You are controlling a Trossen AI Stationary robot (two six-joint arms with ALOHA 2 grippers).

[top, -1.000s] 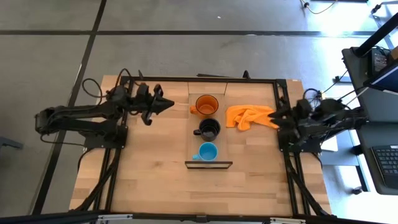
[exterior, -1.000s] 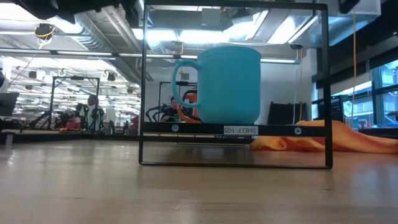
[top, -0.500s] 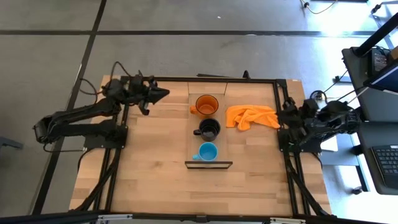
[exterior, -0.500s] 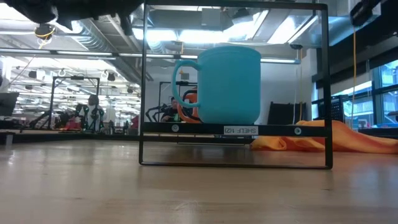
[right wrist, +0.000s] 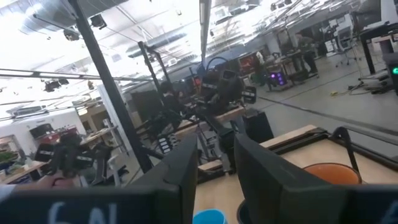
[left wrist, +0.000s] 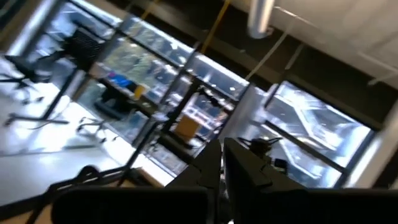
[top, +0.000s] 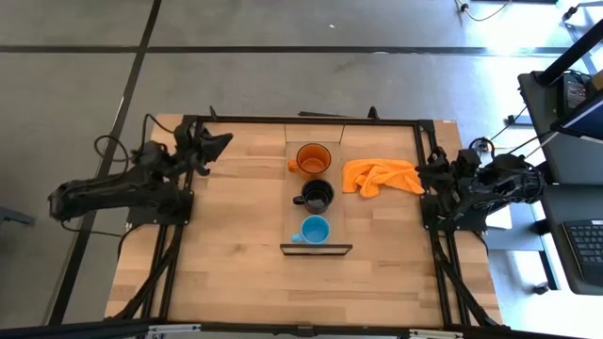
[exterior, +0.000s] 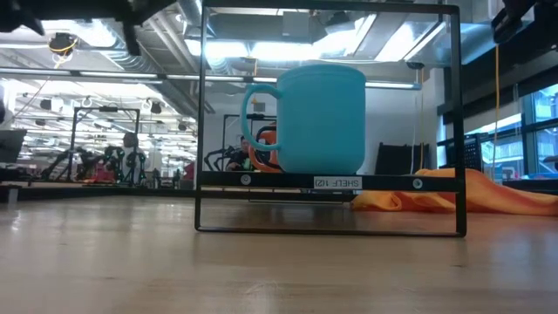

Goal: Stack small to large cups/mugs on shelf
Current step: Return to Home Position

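Observation:
Three mugs stand upright in a row on the shelf (top: 317, 247), a light-wood plank in a dark frame. The orange mug (top: 313, 158) is at the far end, the black mug (top: 317, 196) in the middle, and the blue mug (top: 315, 229) at the near end. The blue mug (exterior: 318, 118) fills the low view on the shelf (exterior: 327, 182). My left gripper (top: 226, 140) is shut and empty, raised over the table's far left. My right gripper (top: 422, 171) is slightly open and empty at the right edge, beside the orange cloth.
A crumpled orange cloth (top: 379, 176) lies on the table to the right of the shelf's far end, and it also shows in the low view (exterior: 488, 196). Bare wooden tabletop (top: 236, 245) spreads to the left of and in front of the shelf.
My left gripper has drawn back from the shelf toward the table's far left corner and has tipped upward. My right gripper has drawn back a little toward the table's right edge. The mugs have stayed where they were.

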